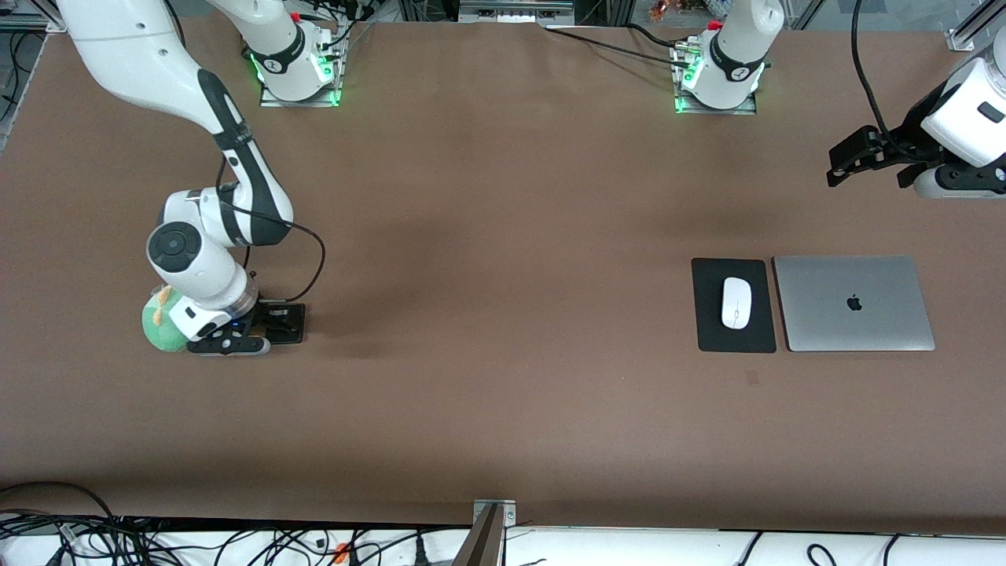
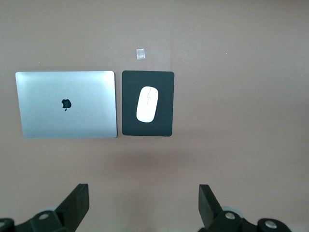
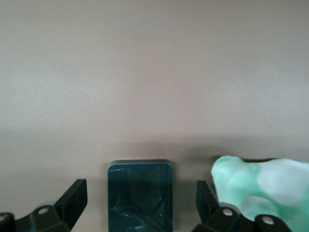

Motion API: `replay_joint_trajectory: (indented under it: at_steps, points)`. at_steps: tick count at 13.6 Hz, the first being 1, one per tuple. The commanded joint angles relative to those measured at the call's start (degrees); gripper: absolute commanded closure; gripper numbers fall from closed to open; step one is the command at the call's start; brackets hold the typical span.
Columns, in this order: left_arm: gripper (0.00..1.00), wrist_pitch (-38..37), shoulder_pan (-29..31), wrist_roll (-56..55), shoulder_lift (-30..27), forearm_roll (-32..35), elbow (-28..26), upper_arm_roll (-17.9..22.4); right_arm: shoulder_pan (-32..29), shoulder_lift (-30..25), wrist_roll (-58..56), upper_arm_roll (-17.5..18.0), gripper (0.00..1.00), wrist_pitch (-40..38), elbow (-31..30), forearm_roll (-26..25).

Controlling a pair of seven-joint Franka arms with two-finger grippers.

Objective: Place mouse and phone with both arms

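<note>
The white mouse (image 1: 736,303) lies on a black mouse pad (image 1: 735,339) toward the left arm's end of the table; both show in the left wrist view, the mouse (image 2: 147,103) on the pad (image 2: 164,126). The black phone (image 1: 292,330) lies flat on the table toward the right arm's end. My right gripper (image 1: 271,326) is low over it, open, with a finger on each side of the phone (image 3: 140,188) and a gap at both sides. My left gripper (image 1: 868,177) is open and empty, held high, clear of the mouse.
A closed silver laptop (image 1: 854,303) lies beside the mouse pad, and shows in the left wrist view (image 2: 66,104). A green plush toy (image 1: 161,326) sits right beside my right gripper and the phone, also in the right wrist view (image 3: 260,188). A small tape mark (image 1: 752,378) is near the pad.
</note>
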Motion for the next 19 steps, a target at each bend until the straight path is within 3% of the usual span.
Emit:
replay_joint_trajectory:
  at_steps: [1,3,12,15,16,19]
  points:
    - [0.00,0.7,-0.3,2.4,-1.2,-1.3,-1.1,0.7,-0.8,-6.0,-1.6,0.6,0.00,-4.9,-0.6,2.6]
    - [0.00,0.8,-0.3,2.5,-1.3,-1.3,-1.0,0.7,-0.7,-10.6,-2.2,0.5,0.00,-10.9,-0.6,7.5]
    - [0.00,0.7,-0.4,2.5,-1.2,-1.3,-1.0,0.7,-0.6,-28.3,-3.5,-2.4,0.00,-35.7,1.6,7.5]
    - [0.00,0.7,-0.4,2.5,-1.2,-1.3,-1.0,0.7,-4.3,-28.4,-3.3,-1.1,0.00,-48.8,10.1,7.0]
    - [0.00,0.7,-0.4,2.5,-1.2,-1.3,-1.1,0.7,-6.2,-28.4,-4.0,0.5,0.00,-50.5,11.7,6.5]
    - [0.00,0.7,-0.4,2.5,-1.2,-1.3,-1.0,0.7,-6.9,-28.9,-6.5,0.5,0.00,-51.3,12.9,5.7]
